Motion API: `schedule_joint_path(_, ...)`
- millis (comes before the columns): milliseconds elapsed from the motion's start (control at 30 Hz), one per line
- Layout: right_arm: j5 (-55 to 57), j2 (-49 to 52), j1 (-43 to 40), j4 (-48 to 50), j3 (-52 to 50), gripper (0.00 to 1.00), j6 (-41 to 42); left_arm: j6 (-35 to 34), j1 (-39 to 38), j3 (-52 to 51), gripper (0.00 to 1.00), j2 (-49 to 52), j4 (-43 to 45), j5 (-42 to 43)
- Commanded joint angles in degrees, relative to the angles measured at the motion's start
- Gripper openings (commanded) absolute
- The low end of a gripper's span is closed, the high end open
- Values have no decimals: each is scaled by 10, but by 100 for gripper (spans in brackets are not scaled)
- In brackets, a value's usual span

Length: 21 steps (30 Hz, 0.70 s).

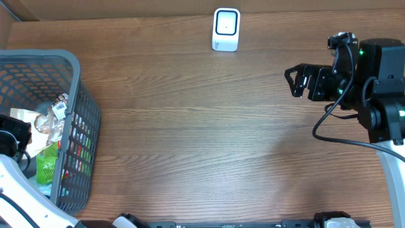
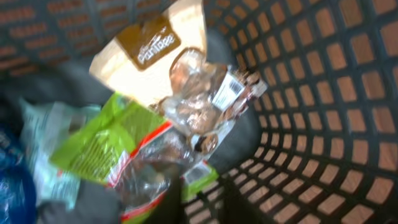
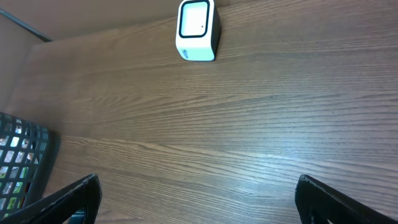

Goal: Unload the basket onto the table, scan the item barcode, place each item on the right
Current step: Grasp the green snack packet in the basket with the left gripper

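Observation:
The grey mesh basket (image 1: 76, 114) at the table's left holds several snack packets. My left gripper (image 1: 14, 132) reaches down inside it. The left wrist view is blurred: a tan pouch (image 2: 146, 53), a clear bag of brown snacks with a barcode label (image 2: 199, 93) and a green packet (image 2: 102, 140) lie in a heap. My dark left gripper (image 2: 202, 200) sits at the bottom edge, with a green packet corner (image 2: 200, 176) just above its tips. Whether it grips anything is unclear. The white scanner (image 1: 226, 29) stands at the back. My right gripper (image 1: 296, 81) hangs open and empty.
The basket's dark lattice wall (image 2: 311, 112) rises close on the right of the left gripper. In the right wrist view the scanner (image 3: 197, 30) is far ahead, bare wood lies under the right gripper (image 3: 198, 199), and the basket's corner (image 3: 22, 162) shows at the left.

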Motion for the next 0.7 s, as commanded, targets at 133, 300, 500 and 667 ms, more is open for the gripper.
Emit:
schedule_joint_path(133, -3, -1, 2, 1, 15, 100, 2, -114, -4, -150, 100, 44, 26, -26)
schedule_joint_path(300, -3, -1, 2, 1, 15, 100, 2, -179, -4, -248, 100, 76, 122, -26)
schedule_joint_path(500, -3, -1, 2, 1, 15, 100, 2, -230, -12, -338, 100, 92, 278, -26)
schedule_joint_path(667, -3, -1, 2, 1, 15, 100, 2, -230, -48, -397, 97, 92, 382, -41)
